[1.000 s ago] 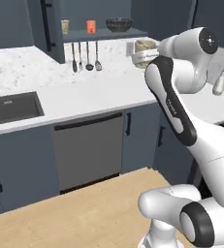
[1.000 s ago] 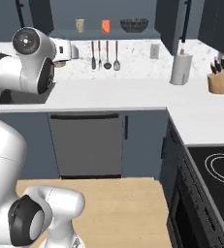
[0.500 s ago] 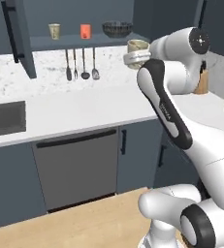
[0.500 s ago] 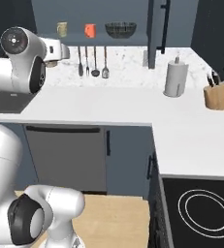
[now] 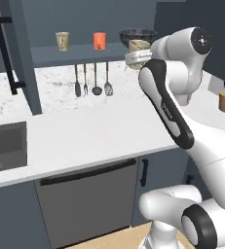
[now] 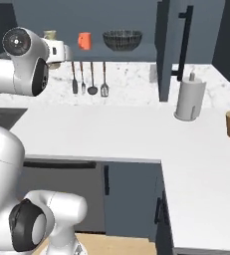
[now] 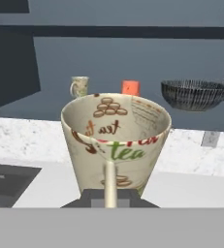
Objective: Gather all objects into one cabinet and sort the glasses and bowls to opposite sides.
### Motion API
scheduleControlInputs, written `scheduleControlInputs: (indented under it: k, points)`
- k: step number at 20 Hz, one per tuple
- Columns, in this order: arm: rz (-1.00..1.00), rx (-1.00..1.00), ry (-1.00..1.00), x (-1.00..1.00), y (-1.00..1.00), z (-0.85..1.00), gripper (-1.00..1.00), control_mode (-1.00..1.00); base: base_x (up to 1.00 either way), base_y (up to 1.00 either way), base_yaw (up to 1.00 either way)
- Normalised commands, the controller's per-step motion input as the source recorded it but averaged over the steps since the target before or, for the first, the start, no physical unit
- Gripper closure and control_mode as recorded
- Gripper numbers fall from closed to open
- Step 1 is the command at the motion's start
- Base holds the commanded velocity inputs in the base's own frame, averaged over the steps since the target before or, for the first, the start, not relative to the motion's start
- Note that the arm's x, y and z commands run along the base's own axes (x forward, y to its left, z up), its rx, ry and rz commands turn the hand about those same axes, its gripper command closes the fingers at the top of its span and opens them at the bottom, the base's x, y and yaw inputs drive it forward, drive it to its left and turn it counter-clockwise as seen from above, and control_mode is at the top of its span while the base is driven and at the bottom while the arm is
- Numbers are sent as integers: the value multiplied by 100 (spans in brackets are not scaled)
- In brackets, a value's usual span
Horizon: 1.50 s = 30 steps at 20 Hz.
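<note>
On the open cabinet shelf, going left to right, a beige speckled cup stands upright, then the orange-red cup, also upright with its mouth up, then the wide dark mesh bowl sitting level on its base; the three stand apart in a row. The cabinet door with its black bar handle stands swung open at the left. Just below the bowl in the left base view, the gripper pinches the second beige cup from below, holding it in the air in front of the shelf; its long axis runs upright in the hand view, with the open mouth uppermost and "tea" lettering printed inside.
</note>
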Motion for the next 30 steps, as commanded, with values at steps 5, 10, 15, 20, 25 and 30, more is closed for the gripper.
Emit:
scheduleControlInputs:
  k: [5, 10, 15, 20, 25, 30]
  points:
    - [0, 0, 0, 0, 0, 0, 100, 100, 96, 44, 6]
    - [0, 0, 0, 0, 0, 0, 100, 100, 99, 50, 7]
    - [0, 0, 0, 0, 0, 0, 100, 100, 46, 25, 3]
    - [0, 0, 0, 0, 0, 0, 100, 100, 0, 0, 0]
    - [0, 0, 1, 0, 0, -15, 100, -100, 0, 0, 0]
    - [2, 0, 1, 2, 0, -17, 100, -100, 0, 0, 0]
